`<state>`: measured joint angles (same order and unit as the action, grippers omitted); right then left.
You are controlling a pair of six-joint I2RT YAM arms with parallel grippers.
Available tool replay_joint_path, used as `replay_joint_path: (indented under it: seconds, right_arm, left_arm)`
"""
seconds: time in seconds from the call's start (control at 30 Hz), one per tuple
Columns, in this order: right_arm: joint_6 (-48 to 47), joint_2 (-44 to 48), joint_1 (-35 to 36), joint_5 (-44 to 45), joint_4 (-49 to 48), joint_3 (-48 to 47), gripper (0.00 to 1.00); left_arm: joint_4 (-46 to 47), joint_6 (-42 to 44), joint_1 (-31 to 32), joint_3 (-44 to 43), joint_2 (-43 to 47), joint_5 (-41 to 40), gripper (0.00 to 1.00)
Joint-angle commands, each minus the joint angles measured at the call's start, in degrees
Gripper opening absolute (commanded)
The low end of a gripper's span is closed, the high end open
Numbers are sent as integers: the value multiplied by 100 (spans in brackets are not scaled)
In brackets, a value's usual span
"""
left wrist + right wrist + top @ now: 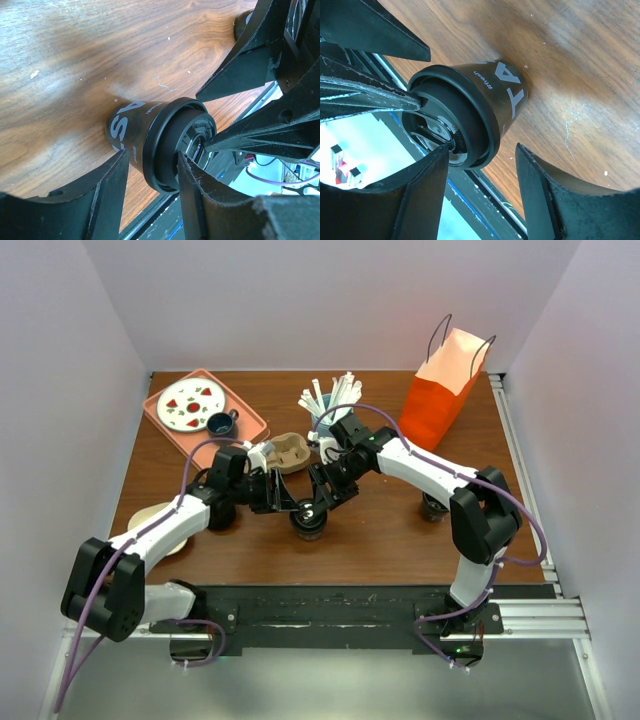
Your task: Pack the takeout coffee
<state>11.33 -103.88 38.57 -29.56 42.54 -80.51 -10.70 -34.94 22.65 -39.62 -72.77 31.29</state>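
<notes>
A black takeout cup with a black lid stands upright on the wooden table, between both grippers. My left gripper straddles the lid from the left; one finger lies against the lid's top edge, and a slim gap shows beside the other. My right gripper is open around the same cup, with one fingertip over the lid top and the other well clear of the cup wall. A brown cardboard cup carrier lies just behind. The orange paper bag stands at the back right.
A second black cup sits by the right arm's elbow. A holder of white stirrers stands at the back middle. A pink tray with a plate and a small blue cup is back left. A beige disc lies under the left arm.
</notes>
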Motion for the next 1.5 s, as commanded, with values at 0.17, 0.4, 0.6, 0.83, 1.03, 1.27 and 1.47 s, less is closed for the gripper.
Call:
replay_joint_path:
  seconds: [0.17,0.4,0.6,0.83,1.03,1.27,1.47]
  right_arm:
    - [185,-45,37,-50,-255,44,58]
    - [264,-36,37,-138,-264,35,52]
    - [238,51,37,-50,-150,9,55]
    - [247,8,28,-50,-80,-158,62]
    - [238,16,37,-129,-36,-272,63]
    - [255,8,28,-181,8,-351,64]
    - [334,-80,37,-348,-123,-351,64]
  left_arm:
    - [-283,31,28,-2,62,-220,48]
    - [-433,57,28,-204,62,-237,52]
    - [-705,84,28,-520,44,-343,57]
    - [-828,110,28,-828,44,-360,61]
    - [-872,128,28,-899,26,-360,61]
    - [-960,207,28,-934,0,-527,62]
    - [-1083,295,28,-952,-9,-685,62]
